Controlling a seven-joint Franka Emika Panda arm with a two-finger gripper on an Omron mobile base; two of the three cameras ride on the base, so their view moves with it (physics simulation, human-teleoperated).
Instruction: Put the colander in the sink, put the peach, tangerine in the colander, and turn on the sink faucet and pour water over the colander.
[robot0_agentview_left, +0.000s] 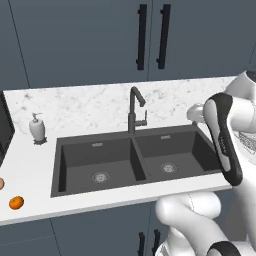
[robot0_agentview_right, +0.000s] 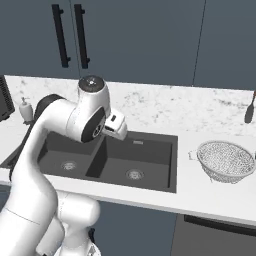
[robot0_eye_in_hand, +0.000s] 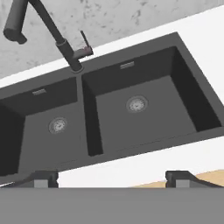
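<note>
The colander (robot0_agentview_right: 226, 161), a silvery mesh bowl, stands upright on the white counter to the right of the dark double-basin sink (robot0_agentview_right: 150, 172). Both basins (robot0_eye_in_hand: 144, 109) hold nothing but their drains. The faucet (robot0_agentview_left: 135, 107) rises behind the divider, spout over the right basin, lever at its side (robot0_eye_in_hand: 85, 46). At the counter's left front lies the tangerine (robot0_agentview_left: 16, 202), with the peach (robot0_agentview_left: 1, 184) cut off by the frame edge just behind it. My gripper (robot0_eye_in_hand: 113, 179) hovers above the sink's front rim, open, with nothing between its fingertips (robot0_eye_in_hand: 43, 178).
A white soap dispenser (robot0_agentview_left: 37, 127) stands left of the sink near the wall. A dark appliance (robot0_agentview_left: 5, 132) sits at the far left. A dark utensil (robot0_agentview_right: 249, 111) hangs at the far right wall. Dark cabinets with black handles (robot0_agentview_left: 142, 37) are above.
</note>
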